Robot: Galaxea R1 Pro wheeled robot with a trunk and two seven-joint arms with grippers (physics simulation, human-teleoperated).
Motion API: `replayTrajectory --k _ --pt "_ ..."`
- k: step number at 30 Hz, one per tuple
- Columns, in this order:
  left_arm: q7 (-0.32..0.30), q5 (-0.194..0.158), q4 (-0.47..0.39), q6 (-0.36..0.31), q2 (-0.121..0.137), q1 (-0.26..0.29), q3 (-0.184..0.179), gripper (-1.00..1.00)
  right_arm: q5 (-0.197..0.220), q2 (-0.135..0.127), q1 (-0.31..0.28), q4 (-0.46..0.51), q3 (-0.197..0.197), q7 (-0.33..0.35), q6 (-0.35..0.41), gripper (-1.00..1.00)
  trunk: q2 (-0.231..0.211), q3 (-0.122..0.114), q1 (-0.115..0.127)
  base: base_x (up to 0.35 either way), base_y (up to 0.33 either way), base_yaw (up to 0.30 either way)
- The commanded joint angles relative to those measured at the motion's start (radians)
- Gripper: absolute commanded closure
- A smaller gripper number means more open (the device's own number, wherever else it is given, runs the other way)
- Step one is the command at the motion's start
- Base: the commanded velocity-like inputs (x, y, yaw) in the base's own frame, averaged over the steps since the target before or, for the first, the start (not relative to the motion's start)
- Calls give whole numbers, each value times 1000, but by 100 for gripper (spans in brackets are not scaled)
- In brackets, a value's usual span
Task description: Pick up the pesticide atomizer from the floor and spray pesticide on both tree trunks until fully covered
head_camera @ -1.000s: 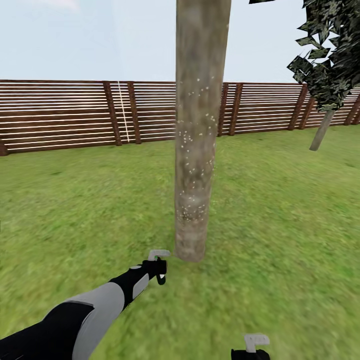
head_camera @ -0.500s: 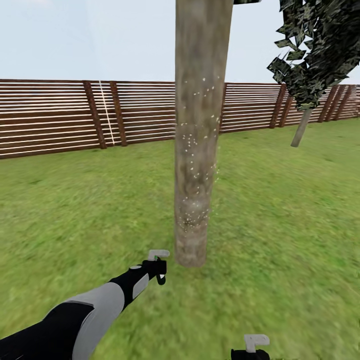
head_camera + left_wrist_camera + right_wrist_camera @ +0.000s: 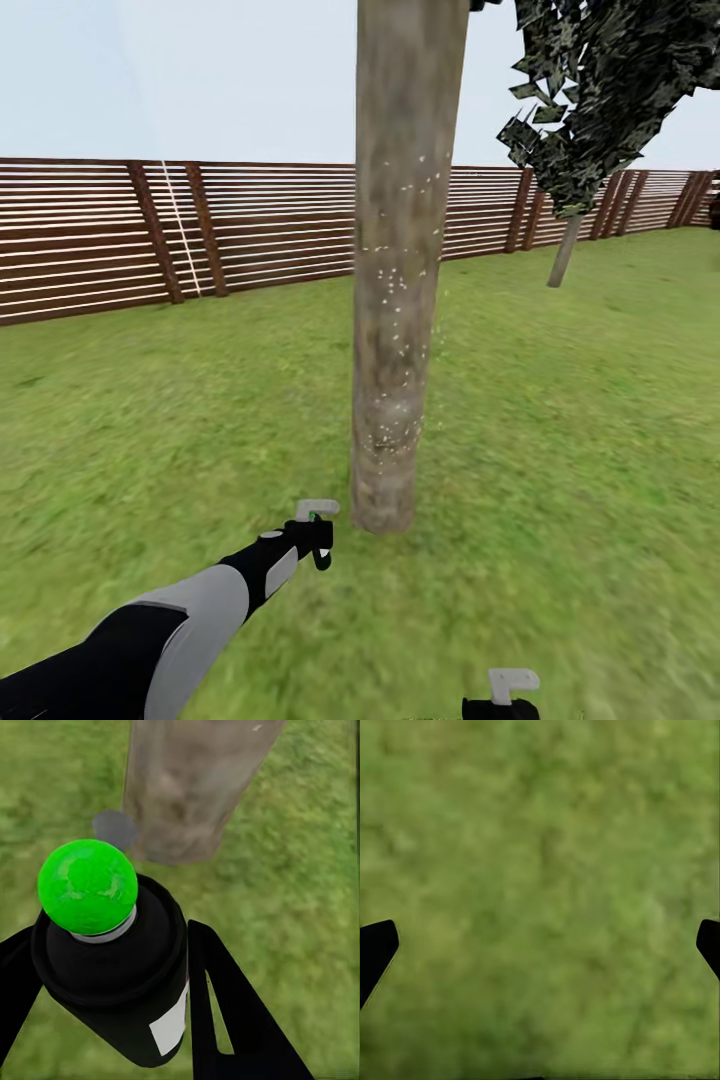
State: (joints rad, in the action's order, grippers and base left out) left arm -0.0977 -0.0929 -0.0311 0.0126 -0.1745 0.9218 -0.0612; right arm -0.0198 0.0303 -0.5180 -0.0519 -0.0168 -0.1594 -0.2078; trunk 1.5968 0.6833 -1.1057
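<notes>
Left gripper clamped on pesticide atomizer, black fingers either side of dark body; green cap faces camera.
Atomizer held low, just beside base of tree trunk; white specks dot bark.
Right gripper spread wide, nothing between tips, over lawn.
Slatted fence behind trunk.
Dark-leaved tree near fence, well apart, nothing between.

Lawn under 2 tree trunks

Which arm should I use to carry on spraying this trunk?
Left. Its pincer holds the pesticide atomizer close to the tree trunk, aimed at its base. The right pincer is open and empty over grass.
</notes>
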Motion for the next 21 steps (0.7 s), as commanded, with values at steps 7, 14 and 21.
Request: replayTrajectory --k 7,14,21 --pt "-1 -10 0 2 0 0 -6 100 -2 0 -2 -5 -2 -5 -7 -100 0 1 0 0 350 -222" --pt "0 -10 0 2 0 0 -6 100 -3 0 -2 -5 -2 -5 -7 -100 0 1 0 0 350 -191" --pt "1 -11 0 1 0 0 -6 100 -2 8 -2 -5 -2 -5 -7 -100 0 1 0 0 350 -293"
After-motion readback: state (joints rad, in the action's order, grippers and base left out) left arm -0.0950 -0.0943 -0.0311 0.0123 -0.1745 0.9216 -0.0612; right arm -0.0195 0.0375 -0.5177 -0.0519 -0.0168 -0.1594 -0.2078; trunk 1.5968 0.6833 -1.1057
